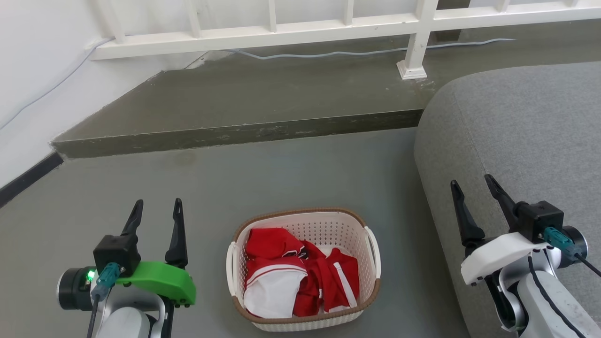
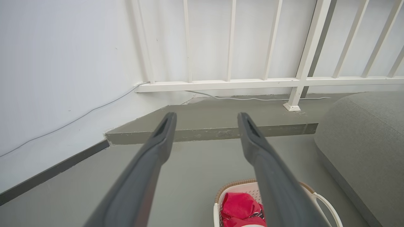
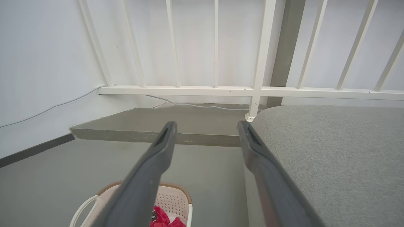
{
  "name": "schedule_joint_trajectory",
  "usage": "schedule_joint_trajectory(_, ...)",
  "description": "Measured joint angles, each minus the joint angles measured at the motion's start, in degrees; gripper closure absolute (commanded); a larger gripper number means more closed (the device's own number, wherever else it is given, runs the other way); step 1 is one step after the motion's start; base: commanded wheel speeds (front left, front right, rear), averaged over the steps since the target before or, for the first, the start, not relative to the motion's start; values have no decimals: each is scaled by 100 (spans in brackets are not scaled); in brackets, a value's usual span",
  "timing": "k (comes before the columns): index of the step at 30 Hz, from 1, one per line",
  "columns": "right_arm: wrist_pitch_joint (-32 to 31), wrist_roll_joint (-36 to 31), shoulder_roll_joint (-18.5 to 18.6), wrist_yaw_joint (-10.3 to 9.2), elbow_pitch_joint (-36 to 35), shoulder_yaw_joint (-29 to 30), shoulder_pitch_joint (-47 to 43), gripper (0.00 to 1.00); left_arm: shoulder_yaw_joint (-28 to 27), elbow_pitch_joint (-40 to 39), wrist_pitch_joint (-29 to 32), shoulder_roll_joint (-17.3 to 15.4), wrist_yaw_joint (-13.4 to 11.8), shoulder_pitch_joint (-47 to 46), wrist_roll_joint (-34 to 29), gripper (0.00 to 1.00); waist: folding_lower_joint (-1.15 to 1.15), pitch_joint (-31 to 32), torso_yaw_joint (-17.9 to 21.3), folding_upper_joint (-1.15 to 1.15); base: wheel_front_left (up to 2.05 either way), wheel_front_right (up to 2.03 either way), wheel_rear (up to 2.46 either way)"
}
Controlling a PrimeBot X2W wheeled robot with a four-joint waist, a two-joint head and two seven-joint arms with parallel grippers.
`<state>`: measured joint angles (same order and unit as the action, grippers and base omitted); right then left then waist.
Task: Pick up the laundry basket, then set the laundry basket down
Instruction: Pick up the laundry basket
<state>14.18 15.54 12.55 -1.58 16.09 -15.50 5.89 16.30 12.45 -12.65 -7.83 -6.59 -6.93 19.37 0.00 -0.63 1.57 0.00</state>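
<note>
Rightward, grey sofa (image 1: 516, 141) stands near laundry basket (image 1: 324, 230).

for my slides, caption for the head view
Laundry basket of red-and-white clothes on the floor between left gripper and right gripper, both open.

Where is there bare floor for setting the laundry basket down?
Grey floor lies bare between the raised concrete step, the white wall and the cream-white perforated plastic laundry basket. Tight on its right: the grey fabric sofa stands close.

Left gripper (image 1: 157, 209) and right gripper (image 1: 473, 184) both hover high, fingers spread apart and pointing forward, holding nothing.
</note>
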Motion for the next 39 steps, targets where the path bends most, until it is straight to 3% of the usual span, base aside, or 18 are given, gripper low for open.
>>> schedule_joint_trajectory(19, 0, -54, -78, 103, 2, 70, 112, 0, 4, -97, 109, 89, -8, -9, -2, 0, 0, -314, 4, 0, 0, 0, 0)
schedule_joint_trajectory(39, 26, -37, -103, 285, 308, 158, 1071, 0, 49, -14, 204, 196, 4, -990, 0, 0, 0, -1710, -22, 0, 0, 0, 0)
